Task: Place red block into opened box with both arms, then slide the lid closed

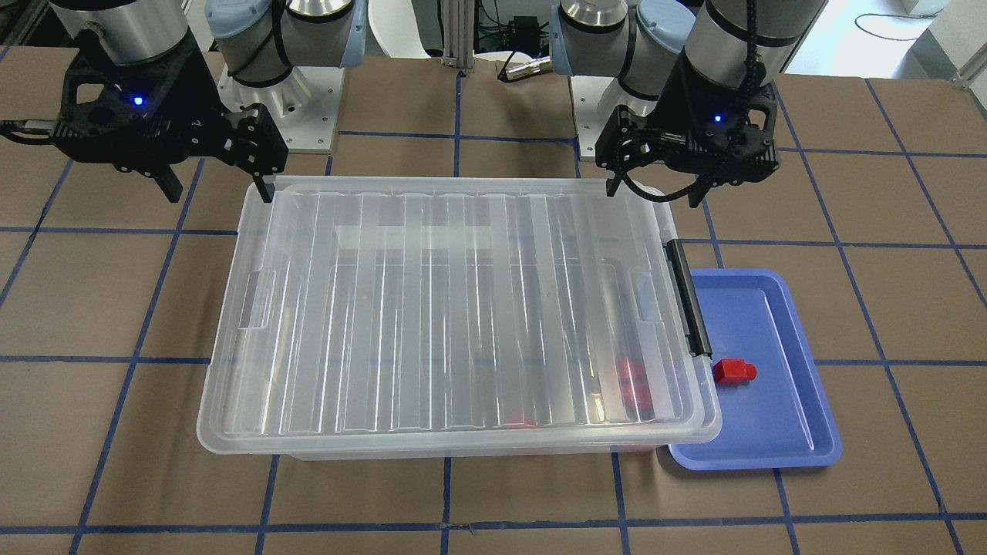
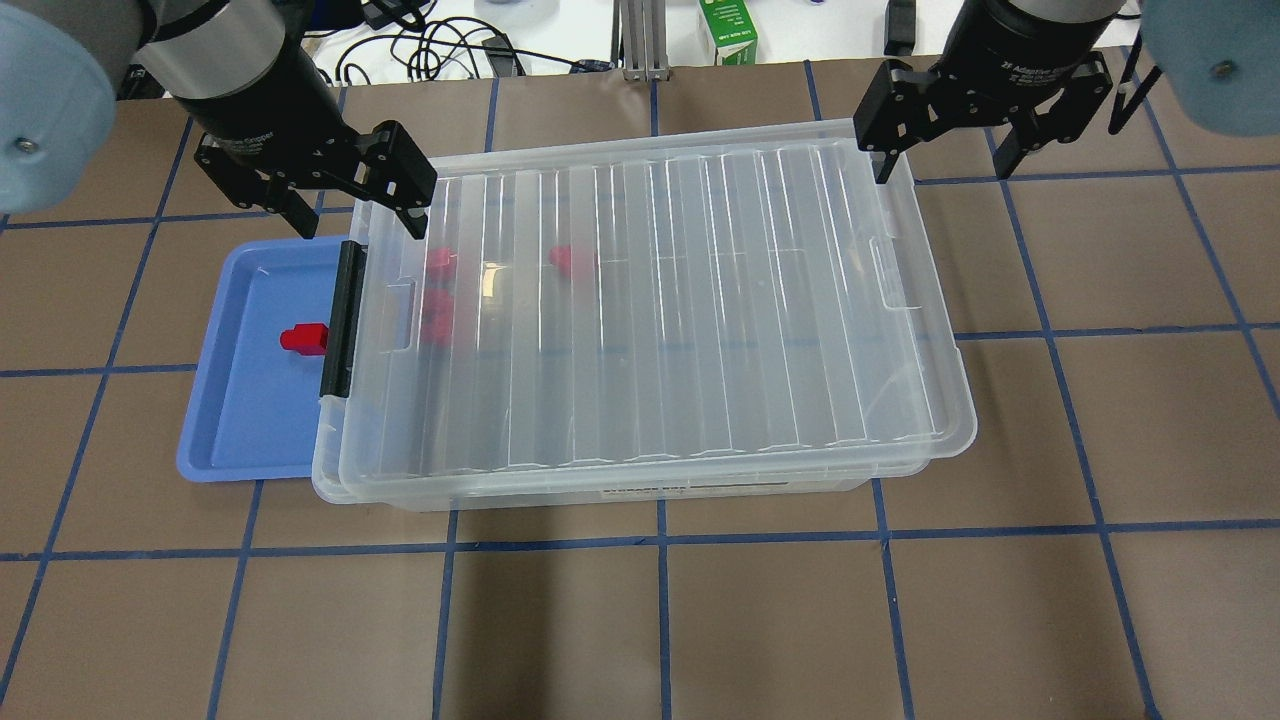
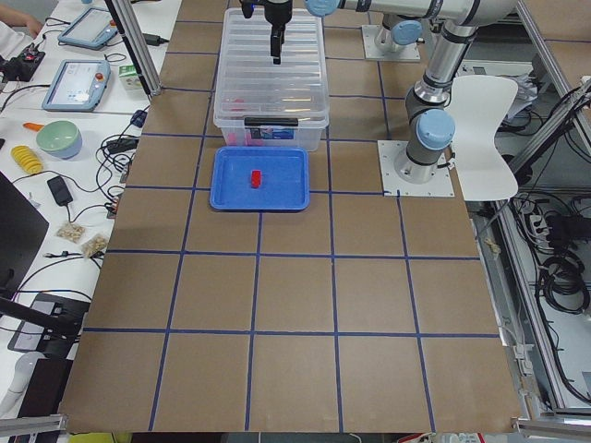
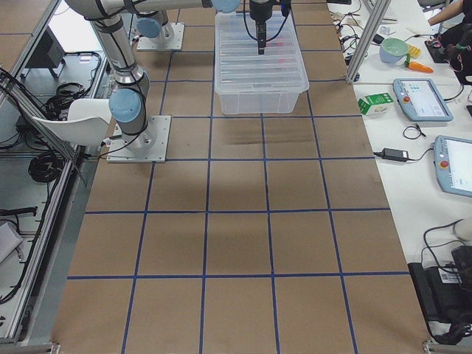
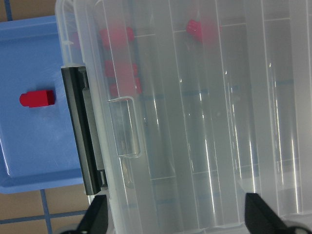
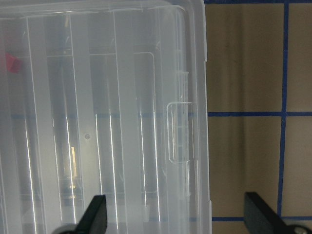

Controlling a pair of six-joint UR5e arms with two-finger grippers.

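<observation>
The ribbed translucent lid (image 2: 680, 300) lies flat on the clear box (image 2: 600, 495) and covers nearly all of it. Beside the black latch bar (image 2: 340, 320), a strip of the box's rim still shows. Several red blocks (image 2: 572, 260) show blurred through the lid near the latch end. One more red block (image 2: 303, 339) lies on the blue tray (image 2: 240, 440). My left gripper (image 2: 358, 215) is open, one finger over the lid's far corner by the latch and the other outside the box. At the opposite far corner my right gripper (image 2: 942, 160) is open, one finger at the lid's edge.
The blue tray (image 1: 779, 432) is tucked against the latch end, partly under the box's rim. A green carton (image 2: 728, 30) and cables sit beyond the table's far edge. Brown table with blue tape lines surrounds the box.
</observation>
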